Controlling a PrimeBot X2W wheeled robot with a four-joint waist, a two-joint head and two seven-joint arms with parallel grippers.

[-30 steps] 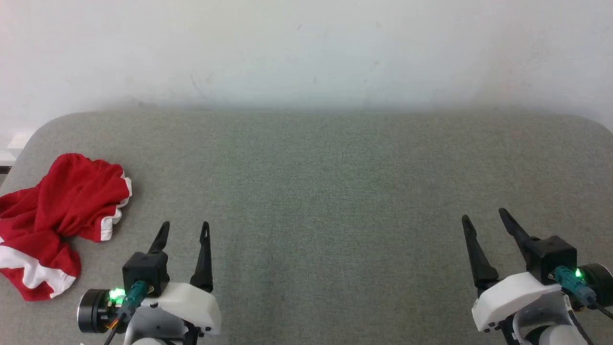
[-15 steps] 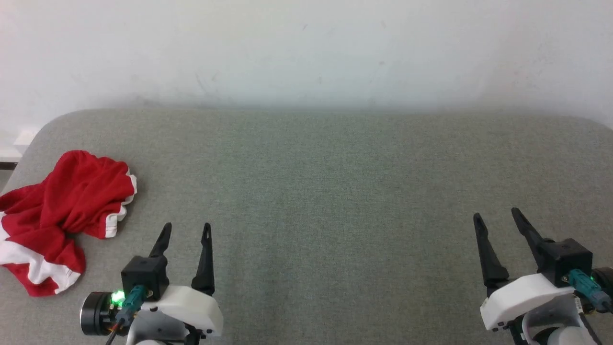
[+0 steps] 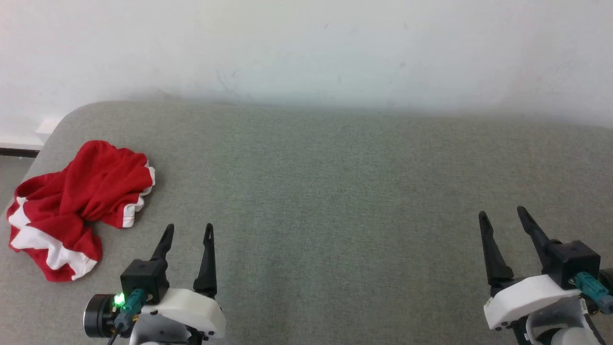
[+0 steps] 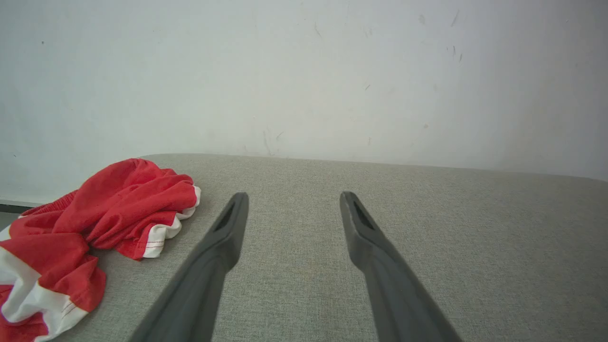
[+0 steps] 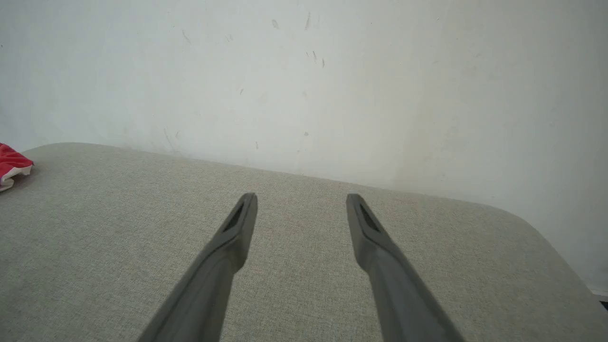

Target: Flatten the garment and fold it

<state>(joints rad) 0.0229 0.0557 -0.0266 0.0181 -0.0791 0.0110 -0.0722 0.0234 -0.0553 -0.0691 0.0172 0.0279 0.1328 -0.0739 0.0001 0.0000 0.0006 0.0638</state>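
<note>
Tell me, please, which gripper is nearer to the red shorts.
Left. The left gripper, jaws open, sits just to the right of the shorts without touching them; the right gripper, also open, is far off across the grey surface.

Here I am facing a bare, plain workroom, more test lab than home. A blank white wall [image 3: 306, 43], flecked with small scuffs [image 4: 268, 137], stands right behind a wide counter [image 3: 335, 191] covered in grey woven fabric with rounded corners. A dark skirting strip [image 3: 17, 152] runs low at the left.
</note>
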